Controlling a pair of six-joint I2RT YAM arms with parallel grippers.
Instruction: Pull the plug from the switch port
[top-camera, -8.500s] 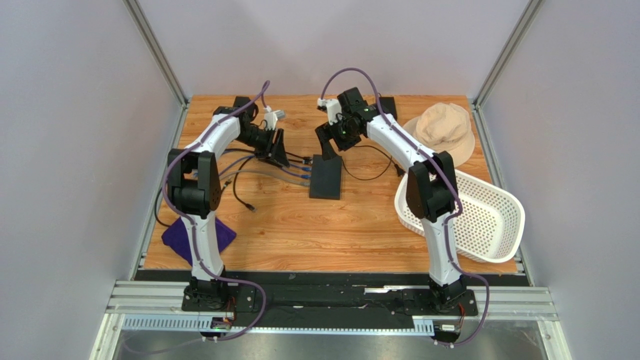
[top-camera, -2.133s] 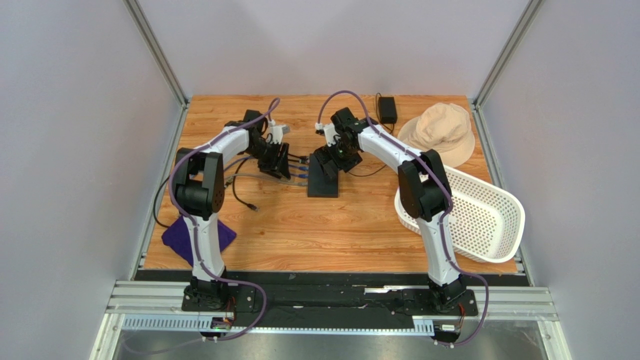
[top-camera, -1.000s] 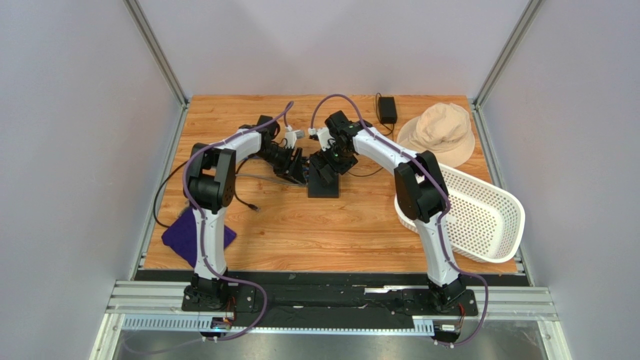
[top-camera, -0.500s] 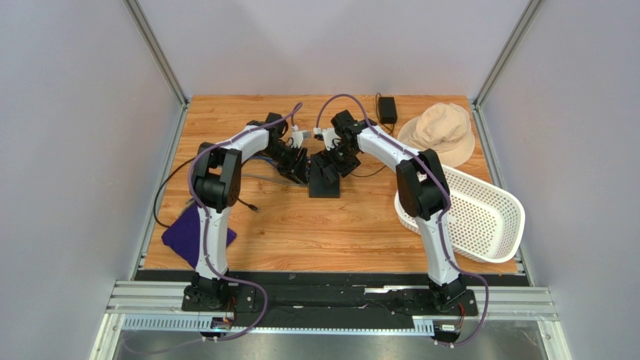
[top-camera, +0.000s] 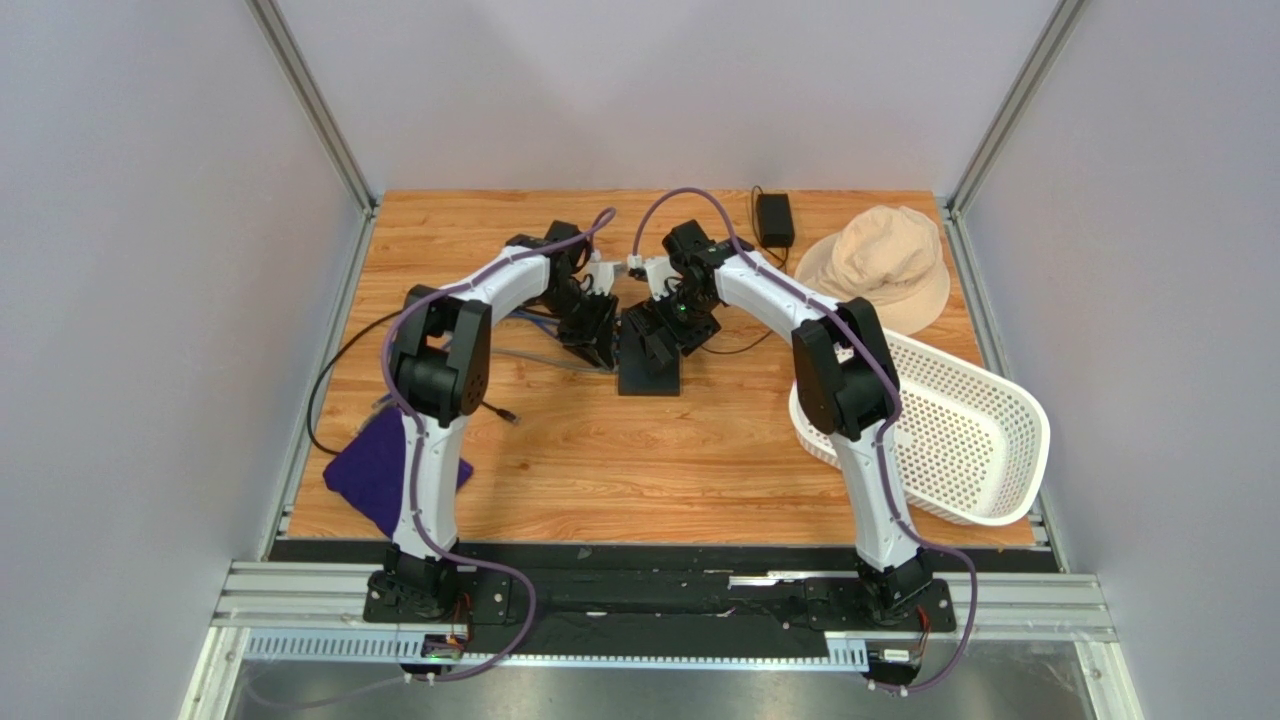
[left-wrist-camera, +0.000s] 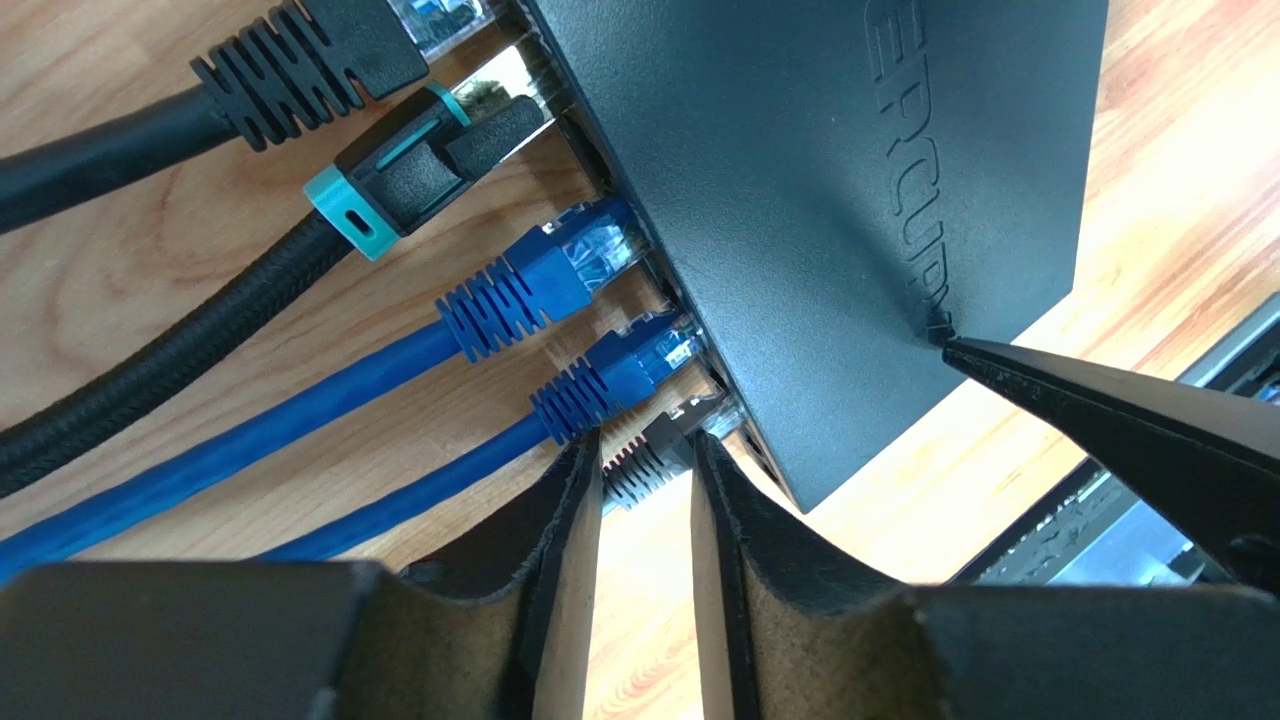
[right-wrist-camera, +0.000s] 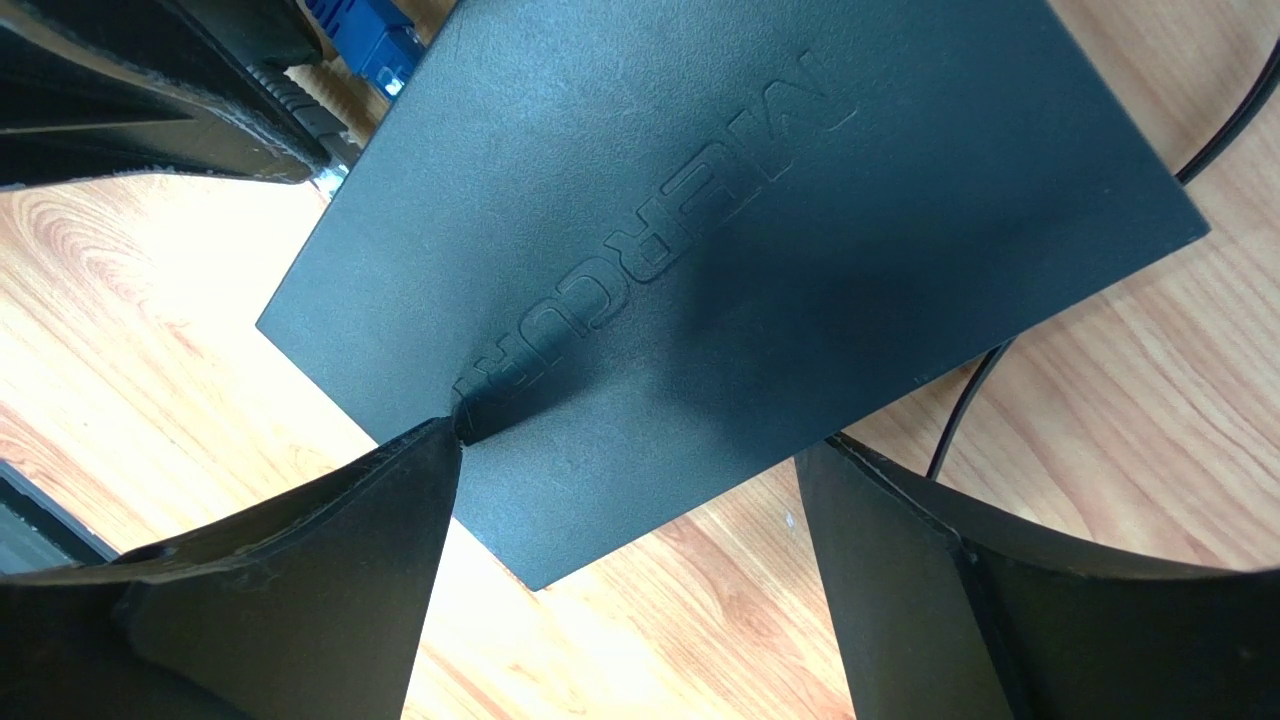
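On the wooden table (top-camera: 601, 450), the black switch (right-wrist-camera: 736, 255) lies between the right gripper's (right-wrist-camera: 631, 555) wide-spread fingers, one tip pressing its top. The left gripper (left-wrist-camera: 643, 518) has narrowed around the black plug (left-wrist-camera: 661, 447) (nearest the switch corner, beside two blue plugs (left-wrist-camera: 579, 323)); whether it grips is unclear.

Evenly and brightly lit from above in the overhead view, with soft, short shadows under the arms on the table (top-camera: 601, 450). Sharp throughout, little edge distortion. In both wrist views, warm glare on the wood at the right and lower left, deep shade under the switch (right-wrist-camera: 751, 255), a soft sheen on its top and bright reflections on the plugs. Slightly soft at the dark near fingers (left-wrist-camera: 564, 585) along the bottom edge.
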